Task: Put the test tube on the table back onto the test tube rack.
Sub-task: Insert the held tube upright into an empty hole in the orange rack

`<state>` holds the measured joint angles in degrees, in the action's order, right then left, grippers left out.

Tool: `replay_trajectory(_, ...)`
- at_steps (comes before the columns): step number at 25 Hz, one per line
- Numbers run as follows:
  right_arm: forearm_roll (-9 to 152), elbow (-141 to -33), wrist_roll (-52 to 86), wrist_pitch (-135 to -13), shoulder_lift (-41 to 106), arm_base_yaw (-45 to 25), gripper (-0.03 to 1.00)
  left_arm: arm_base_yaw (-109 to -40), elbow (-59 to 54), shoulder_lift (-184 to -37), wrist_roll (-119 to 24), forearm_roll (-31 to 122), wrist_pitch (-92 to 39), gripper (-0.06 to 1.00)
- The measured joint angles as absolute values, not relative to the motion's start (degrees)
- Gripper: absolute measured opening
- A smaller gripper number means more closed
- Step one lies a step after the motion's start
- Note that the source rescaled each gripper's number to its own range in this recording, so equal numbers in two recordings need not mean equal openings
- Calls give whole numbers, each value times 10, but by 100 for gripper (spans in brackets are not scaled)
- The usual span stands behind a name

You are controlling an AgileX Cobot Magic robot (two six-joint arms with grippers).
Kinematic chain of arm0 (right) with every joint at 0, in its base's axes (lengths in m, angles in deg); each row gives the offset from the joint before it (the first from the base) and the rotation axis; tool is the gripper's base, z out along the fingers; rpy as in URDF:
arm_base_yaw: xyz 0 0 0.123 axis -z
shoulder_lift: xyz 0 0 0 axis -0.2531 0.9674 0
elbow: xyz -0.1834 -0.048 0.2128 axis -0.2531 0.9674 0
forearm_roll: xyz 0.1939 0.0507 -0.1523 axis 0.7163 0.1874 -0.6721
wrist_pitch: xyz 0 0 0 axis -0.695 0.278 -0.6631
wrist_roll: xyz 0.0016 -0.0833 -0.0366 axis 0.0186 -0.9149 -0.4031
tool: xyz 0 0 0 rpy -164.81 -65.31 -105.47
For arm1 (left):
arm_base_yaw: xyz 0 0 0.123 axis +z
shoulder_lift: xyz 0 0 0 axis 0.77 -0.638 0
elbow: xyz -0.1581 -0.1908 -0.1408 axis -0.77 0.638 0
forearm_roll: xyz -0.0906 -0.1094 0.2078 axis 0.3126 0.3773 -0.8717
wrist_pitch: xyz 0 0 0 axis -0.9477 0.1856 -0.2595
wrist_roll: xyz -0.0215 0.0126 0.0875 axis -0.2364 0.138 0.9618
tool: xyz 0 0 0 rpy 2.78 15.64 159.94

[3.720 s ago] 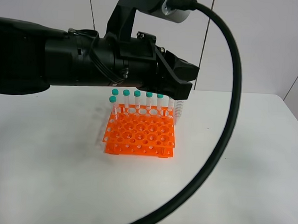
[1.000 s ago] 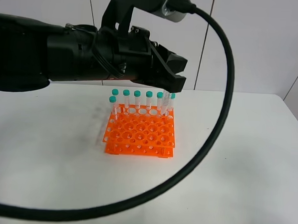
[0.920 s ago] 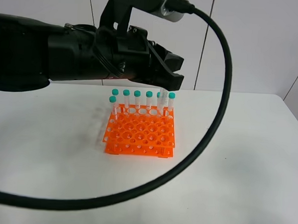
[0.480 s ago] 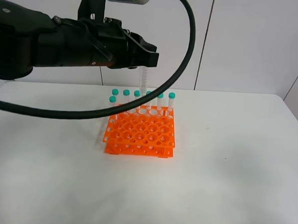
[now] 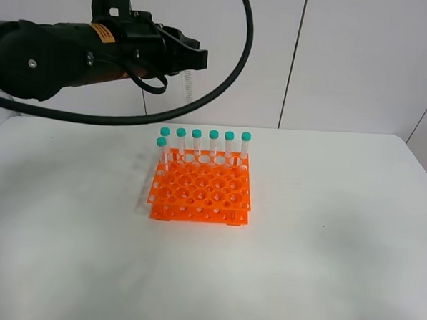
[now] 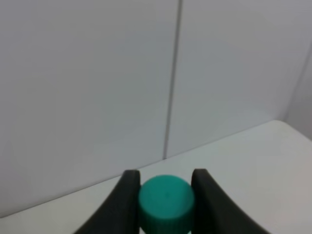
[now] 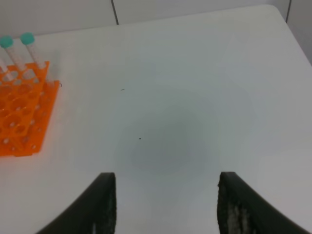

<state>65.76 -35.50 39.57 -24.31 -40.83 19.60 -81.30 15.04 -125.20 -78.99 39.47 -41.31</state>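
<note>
the right hand (image 7: 165,204) hovers over bare bench (image 7: 195,97) off to one side of the orange test tube rack (image 5: 201,191), jaws wide apart and holding nothing. seven teal-capped tubes (image 5: 213,144) stand upright in the rack, six along its far row and one just in front, at the left end. high above the rack's far-left corner, the left hand (image 6: 165,175) pinches the test tube (image 5: 188,85) by its cap, well clear of the rack.

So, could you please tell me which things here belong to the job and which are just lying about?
Job: test tube, held in left claw; orange rack; table.
Not involved: seven racked tubes; open right claw; black cable.
</note>
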Motion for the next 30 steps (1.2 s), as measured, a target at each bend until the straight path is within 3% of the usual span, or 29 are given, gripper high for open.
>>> replay_trajectory(22,658,-355,396,-244,-408,196,54,-741,156,-1410,-880,325,-560,0)
replay_trajectory(30,658,-355,396,-244,-408,196,54,-733,211,-1423,-881,320,-641,0)
